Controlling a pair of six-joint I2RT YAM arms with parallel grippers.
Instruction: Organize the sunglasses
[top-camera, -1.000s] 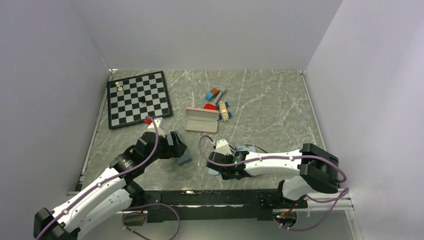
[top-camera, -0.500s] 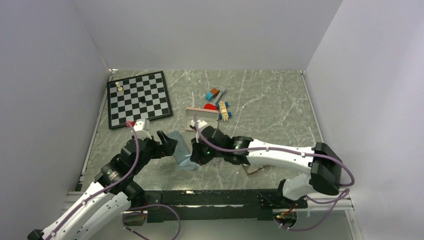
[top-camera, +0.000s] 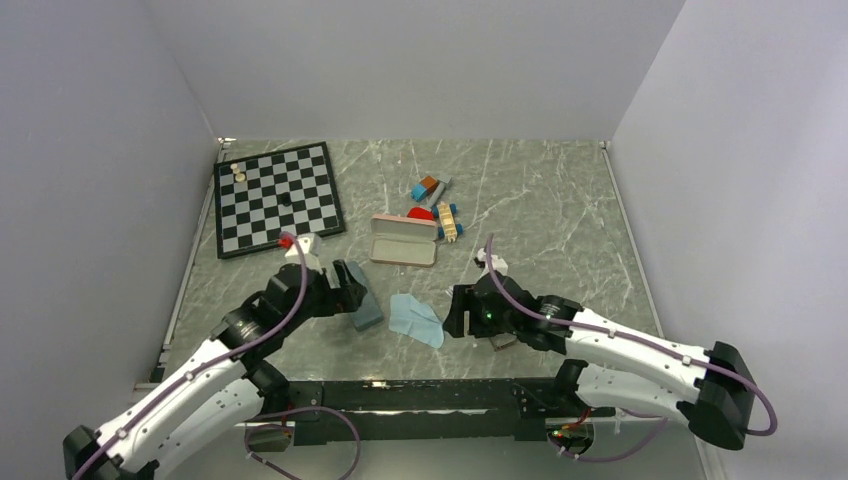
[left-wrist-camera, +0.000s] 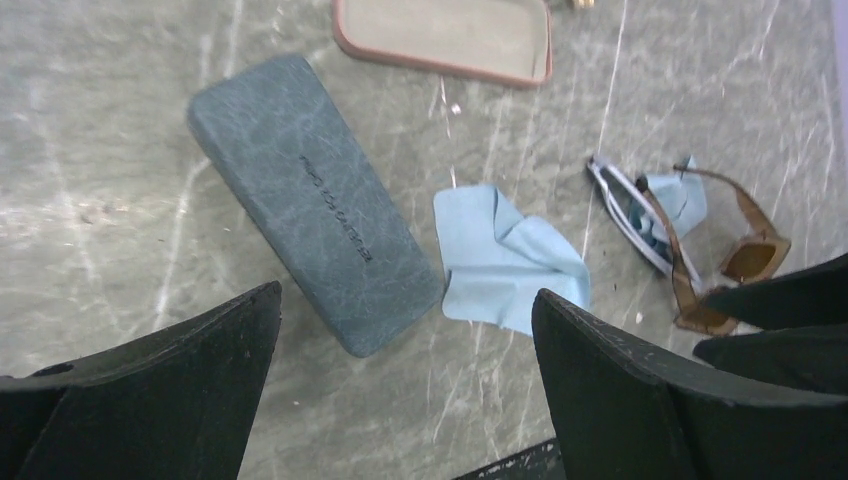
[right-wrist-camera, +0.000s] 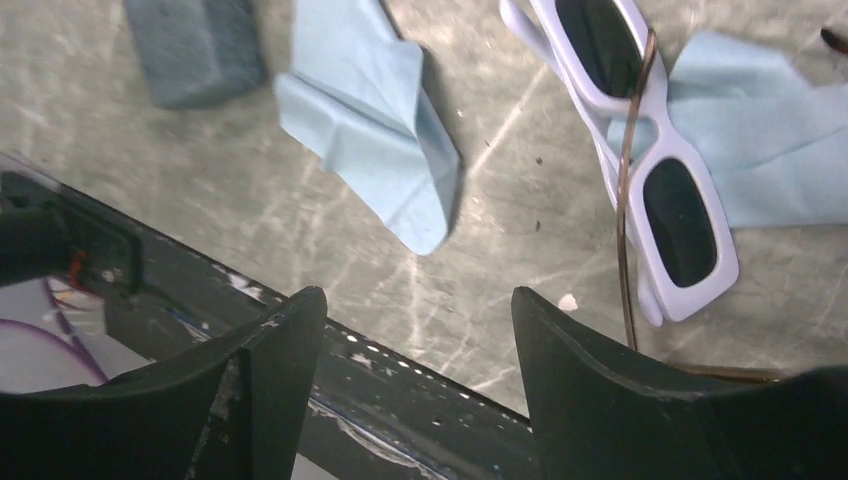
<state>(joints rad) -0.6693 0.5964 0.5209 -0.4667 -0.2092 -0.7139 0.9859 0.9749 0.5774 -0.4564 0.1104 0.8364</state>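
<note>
Pulled back off crumpled blue cloth: right claw (right-wrist-camera: 415, 300); cloth (right-wrist-camera: 370, 100) left behind beside grainy slate case. Right claw and left claw (left-wrist-camera: 405, 300) are spread wide, nothing gripped. Glossy white sunglasses (right-wrist-camera: 655, 140) and thin brown sunglasses (left-wrist-camera: 745, 258) are overlapped on marbled surface (left-wrist-camera: 100, 150), near right claw.

The reddish-brown sunglasses (left-wrist-camera: 745, 258) show one thin temple and the other's tip beyond one of the right jaws, the rest lost behind that jaw. Beyond the left jaws, the pink case (left-wrist-camera: 440, 35) is cut by the top edge.
</note>
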